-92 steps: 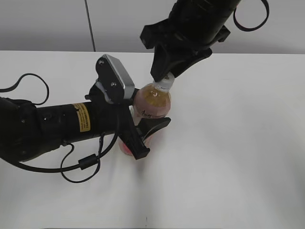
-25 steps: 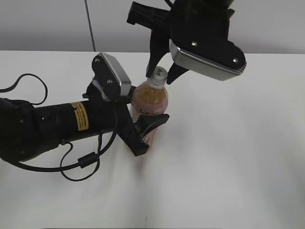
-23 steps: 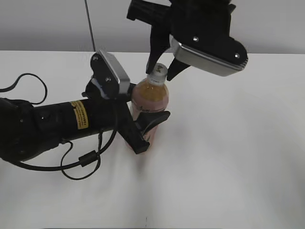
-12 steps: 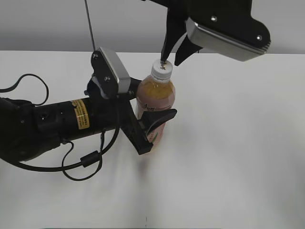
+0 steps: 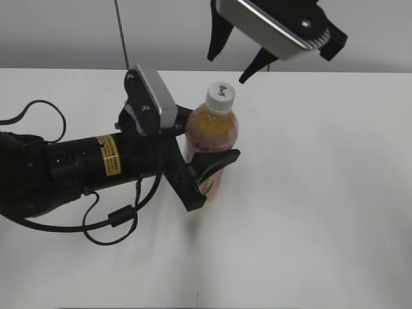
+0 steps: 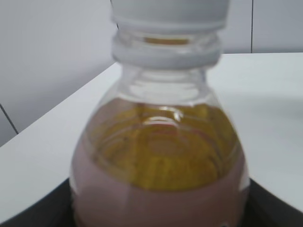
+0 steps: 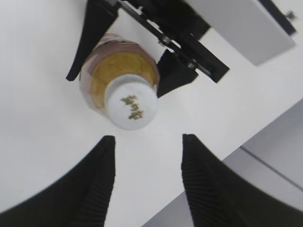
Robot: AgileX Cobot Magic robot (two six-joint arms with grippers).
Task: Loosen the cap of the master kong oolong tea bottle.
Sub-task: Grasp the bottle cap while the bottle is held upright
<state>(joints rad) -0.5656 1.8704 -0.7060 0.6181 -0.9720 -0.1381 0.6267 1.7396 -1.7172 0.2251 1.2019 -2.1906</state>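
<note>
The master kong oolong tea bottle (image 5: pixel 211 132) is held slightly tilted above the white table, amber tea visible above its pink label. My left gripper (image 5: pixel 207 168) is shut on its body from the left. The white cap (image 5: pixel 219 94) sits on the neck. My right gripper (image 5: pixel 226 68) hangs open above and slightly behind the cap, not touching it. In the right wrist view the cap (image 7: pixel 131 106) with its dark logo lies just beyond my open right gripper (image 7: pixel 147 139), and the bottle (image 7: pixel 102 71) shows below it. In the left wrist view the bottle (image 6: pixel 158 156) fills the frame, with the cap (image 6: pixel 170 8) at the top edge.
The white table (image 5: pixel 322 193) runs to a grey wall at the back. A black cable (image 5: pixel 45 119) loops beside the left arm. The left wrist camera housing (image 5: pixel 151 100) sits close to the bottle's left shoulder.
My right gripper has let go of the cap, risen and opened. The bottle, held by the left gripper, has shifted slightly right and stands straighter.
</note>
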